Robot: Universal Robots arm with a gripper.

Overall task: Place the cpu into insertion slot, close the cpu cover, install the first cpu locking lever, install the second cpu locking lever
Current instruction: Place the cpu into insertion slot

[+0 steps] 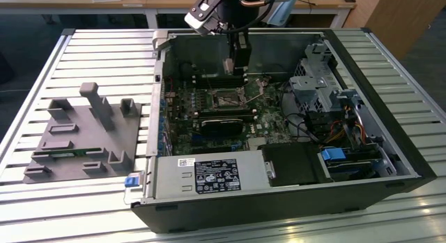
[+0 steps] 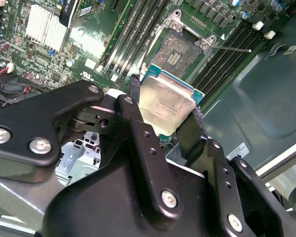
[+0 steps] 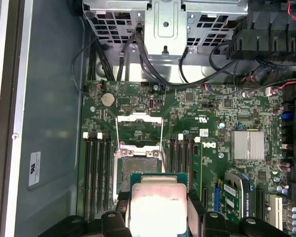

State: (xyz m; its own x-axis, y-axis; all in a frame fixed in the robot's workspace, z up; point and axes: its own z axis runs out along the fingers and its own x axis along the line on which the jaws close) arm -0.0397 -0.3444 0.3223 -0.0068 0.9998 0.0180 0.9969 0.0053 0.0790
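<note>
My gripper (image 1: 235, 65) hangs inside the open computer case, above the motherboard. It is shut on the cpu (image 2: 166, 106), a silver-topped square chip clamped by its edges between two black fingers (image 2: 195, 123). In the first wrist view the cpu (image 3: 158, 207) hovers just short of the insertion slot (image 3: 138, 170), a dark square socket that lies bare. The slot (image 2: 180, 52) also shows beyond the chip in the second wrist view. The cpu cover (image 3: 139, 128) stands flipped open on the far side of the socket, and thin wire levers (image 3: 162, 140) are raised beside it.
Long memory slots (image 3: 96, 168) flank the socket and a finned heatsink (image 3: 247, 144) sits nearby. A drive cage with cables (image 1: 317, 83) fills the case at the exterior view's right, and a power supply (image 1: 209, 175) sits at the front. A grey fixture block (image 1: 83, 133) lies on the slatted table.
</note>
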